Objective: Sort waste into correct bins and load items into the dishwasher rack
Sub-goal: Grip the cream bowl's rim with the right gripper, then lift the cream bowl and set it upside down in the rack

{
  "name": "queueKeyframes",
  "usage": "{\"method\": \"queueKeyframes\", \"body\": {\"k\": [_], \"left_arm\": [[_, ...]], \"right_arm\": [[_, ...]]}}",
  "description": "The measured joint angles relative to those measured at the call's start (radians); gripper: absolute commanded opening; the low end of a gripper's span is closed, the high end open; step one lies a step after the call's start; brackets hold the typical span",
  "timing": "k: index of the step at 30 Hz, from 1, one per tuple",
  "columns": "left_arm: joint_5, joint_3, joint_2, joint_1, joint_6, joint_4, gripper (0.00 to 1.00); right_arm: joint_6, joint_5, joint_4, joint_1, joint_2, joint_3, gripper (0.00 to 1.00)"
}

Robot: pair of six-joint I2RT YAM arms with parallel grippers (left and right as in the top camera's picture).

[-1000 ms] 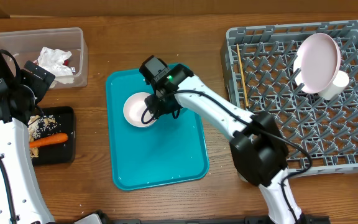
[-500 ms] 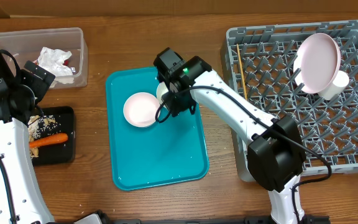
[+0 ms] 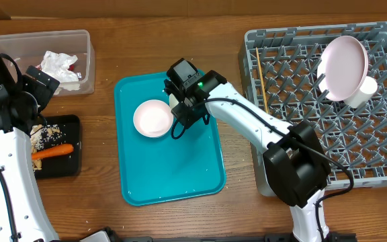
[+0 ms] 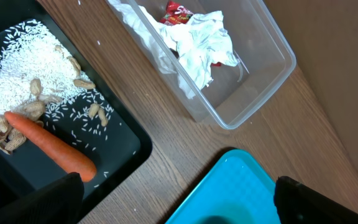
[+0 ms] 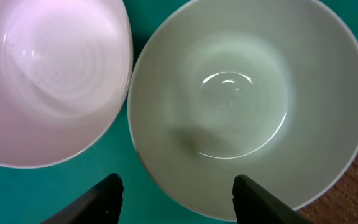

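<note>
Two white bowls sit side by side on the teal tray. The left bowl is in plain view. The right bowl lies mostly under my right gripper, which is open just above that bowl's near rim, a finger on each side. My left gripper is open and empty above the gap between the black tray and the clear tub. The black tray holds a carrot, rice and beige bits. The clear tub holds napkins and a red wrapper. No fork is in view.
The grey rack at the right holds a white plate leaning on a cup, and a wooden stick along its left side. The clear tub stands at the back left, and bare wooden table surrounds the teal tray.
My right gripper has moved right from the left bowl's rim, then slightly back left. A second bowl now shows beside the first, under the gripper. The left arm has not moved.
</note>
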Motion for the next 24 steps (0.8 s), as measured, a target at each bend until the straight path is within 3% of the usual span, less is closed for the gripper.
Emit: {"method": "queueKeyframes", "body": {"k": [7,16,22,24], "left_arm": [[0.000,0.000,0.000,0.000,0.000,0.000,1.00],[0.000,0.000,0.000,0.000,0.000,0.000,1.00],[0.000,0.000,0.000,0.000,0.000,0.000,1.00],[0.000,0.000,0.000,0.000,0.000,0.000,1.00]], "right_arm": [[-0.005,-0.012,0.053,0.001,0.000,-0.067,0.59],[0.000,-0.015,0.057,0.001,0.000,-0.072,0.26],[0.047,-0.036,0.040,0.004,0.000,-0.072,0.06],[0.076,-0.043,0.044,0.008,0.000,-0.072,0.04]]}}
